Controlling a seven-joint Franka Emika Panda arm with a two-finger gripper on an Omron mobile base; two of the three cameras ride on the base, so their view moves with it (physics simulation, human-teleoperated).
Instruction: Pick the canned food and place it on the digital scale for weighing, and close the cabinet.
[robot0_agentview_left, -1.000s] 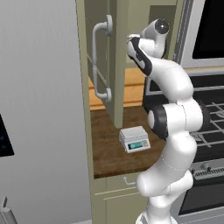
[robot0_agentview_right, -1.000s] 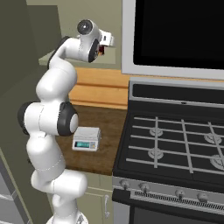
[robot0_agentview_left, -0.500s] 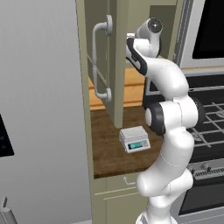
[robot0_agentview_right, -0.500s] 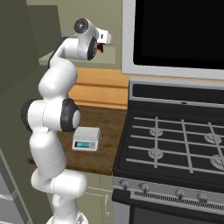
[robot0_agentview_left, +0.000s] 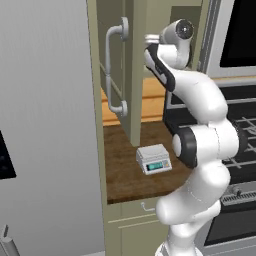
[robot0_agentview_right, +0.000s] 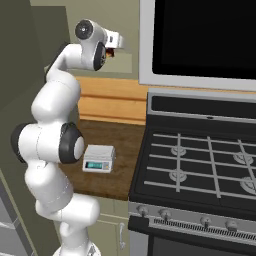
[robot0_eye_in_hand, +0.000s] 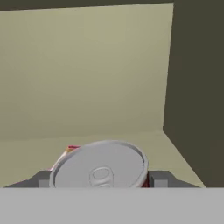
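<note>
My gripper (robot0_eye_in_hand: 100, 180) is clamped on the canned food (robot0_eye_in_hand: 99, 165), fingers on opposite sides of its wall, inside the cabinet (robot0_agentview_left: 134, 75), high above the digital scale (robot0_agentview_left: 154, 159). I judge it rigid, smooth, fairly heavy; mid-wall suits.

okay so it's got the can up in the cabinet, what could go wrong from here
The gripper grips the canned food only near its top, so it might slip on the way down. The open cabinet door hangs just above the digital scale, so the arm may clip it. The scale's platform is small, so placement must be centred.
</note>
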